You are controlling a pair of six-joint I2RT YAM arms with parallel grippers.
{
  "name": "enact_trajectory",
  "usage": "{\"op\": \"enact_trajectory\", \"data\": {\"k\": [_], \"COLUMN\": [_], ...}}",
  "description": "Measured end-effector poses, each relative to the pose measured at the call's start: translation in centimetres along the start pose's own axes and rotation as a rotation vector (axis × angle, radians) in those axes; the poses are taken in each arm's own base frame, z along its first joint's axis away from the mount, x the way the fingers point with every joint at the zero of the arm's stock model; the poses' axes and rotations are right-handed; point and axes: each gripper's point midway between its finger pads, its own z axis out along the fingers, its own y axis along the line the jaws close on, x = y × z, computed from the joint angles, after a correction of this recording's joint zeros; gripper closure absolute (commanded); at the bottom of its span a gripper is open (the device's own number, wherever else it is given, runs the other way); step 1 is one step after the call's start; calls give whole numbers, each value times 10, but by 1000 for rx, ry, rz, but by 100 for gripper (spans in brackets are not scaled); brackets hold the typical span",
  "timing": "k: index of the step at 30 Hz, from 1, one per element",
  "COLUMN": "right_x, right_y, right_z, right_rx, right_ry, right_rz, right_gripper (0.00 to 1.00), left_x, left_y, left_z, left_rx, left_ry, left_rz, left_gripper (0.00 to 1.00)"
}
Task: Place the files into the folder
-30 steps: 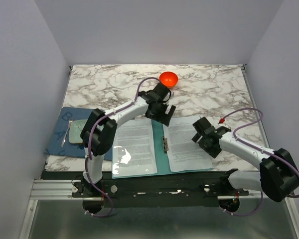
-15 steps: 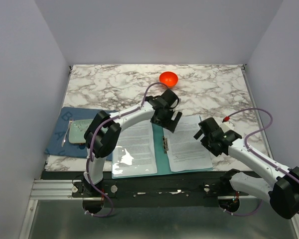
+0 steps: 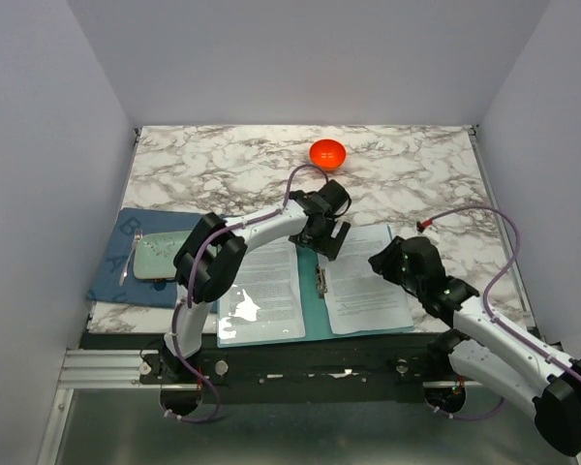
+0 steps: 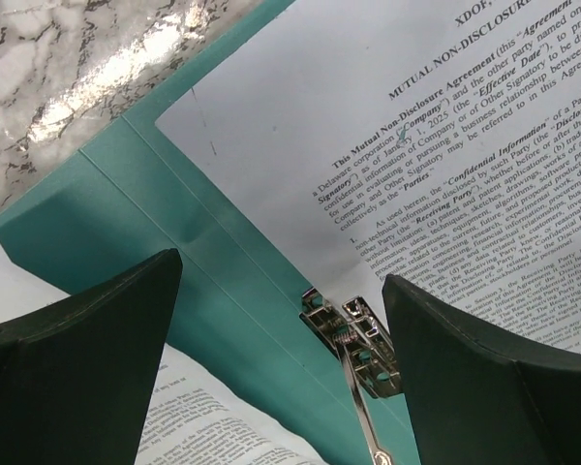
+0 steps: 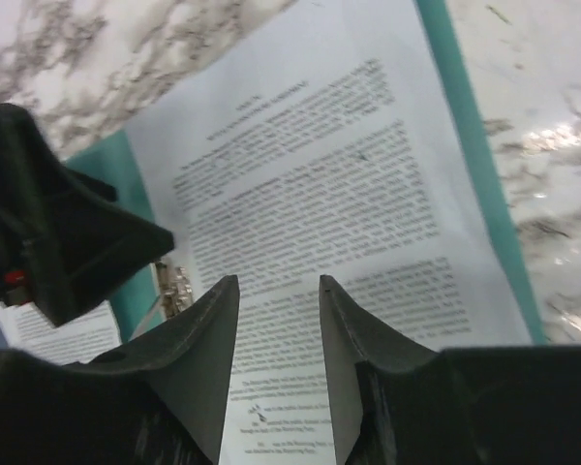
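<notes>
At the left edge of the desk (image 3: pixel 416 174) a dark blue mat (image 3: pixel 116 281) was laid, with a pale green tray (image 3: pixel 160 257) set on it. Just beside the mat, the folder (image 3: pixel 310 315) was spread open along the near edge, a metal clip (image 3: pixel 321 279) lying at its spine. The files (image 3: pixel 363 286) were found inside it: one sheet on the left half under a glossy sleeve (image 3: pixel 257 310), another on the right half. The left half's far corner was hidden by the left arm, which was stretched across it. The left gripper (image 3: pixel 327 237) was held over the spine's far end, its fingers (image 4: pixel 87 358) spread wide with nothing between them. An orange bowl (image 3: pixel 327 152) was placed toward the far edge, well apart. The right gripper (image 5: pixel 276 329) was poised over the right sheet, its fingers narrowed to a small gap (no paper was seen pinched there).
</notes>
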Motion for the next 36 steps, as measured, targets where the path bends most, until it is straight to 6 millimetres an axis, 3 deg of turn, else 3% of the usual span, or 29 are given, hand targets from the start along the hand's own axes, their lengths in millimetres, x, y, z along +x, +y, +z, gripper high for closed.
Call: {"op": "enact_trajectory", "data": {"k": [4,8,22,36], "right_x": [-6,-4,28,104], "right_y": [32,55,108,119], "right_z": [0,-2,-19,-10], "right_rx": [-190,-356,-730,-851], "right_ry": [-37,-64,-18,153], "right_rz": [-86,-148,-355,-501], "right_gripper": [83,99,99,99], "left_x": [-2,-6,3,3], "left_y": [-5,-7,-9,-8], "left_z": [2,1,18,22], "left_rx": [-10,-19,-60,-69], "left_ry": [-7,-18,6,9], "left_rz": [14,20,41,41], "left_gripper": [1,1,1,1]}}
